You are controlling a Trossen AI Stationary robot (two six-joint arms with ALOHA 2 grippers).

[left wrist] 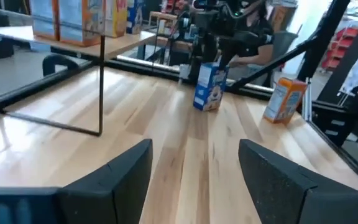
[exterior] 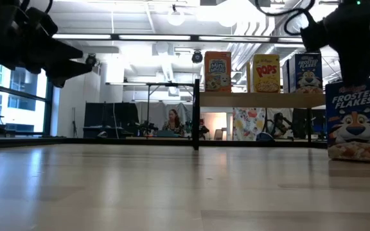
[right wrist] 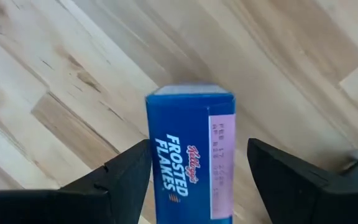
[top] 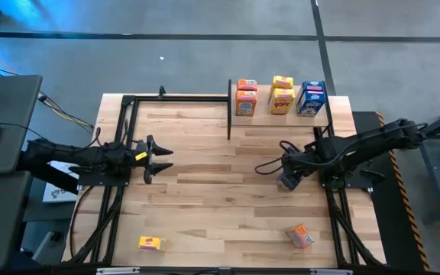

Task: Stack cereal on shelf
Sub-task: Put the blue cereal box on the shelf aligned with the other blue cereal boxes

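Cardboard this thin is likely light, stiff and easily dented, so a gentle squeeze across the narrow sides suits the blue box (right wrist: 191, 155) standing upright on the table (top: 205, 206). The right gripper (right wrist: 194, 180) straddles it from above, jaws spread, clear of both sides. The left gripper (top: 161, 158) hovers open, empty. Other boxes stand on the shelf (top: 281, 119).

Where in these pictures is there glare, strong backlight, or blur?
Low view: bright ceiling lights wash out the top, and the arms show as dark silhouettes; the Frosted Flakes box stays readable. Left wrist view: the shelf and its boxes look soft. Right wrist view: the box is sharp, evenly lit.
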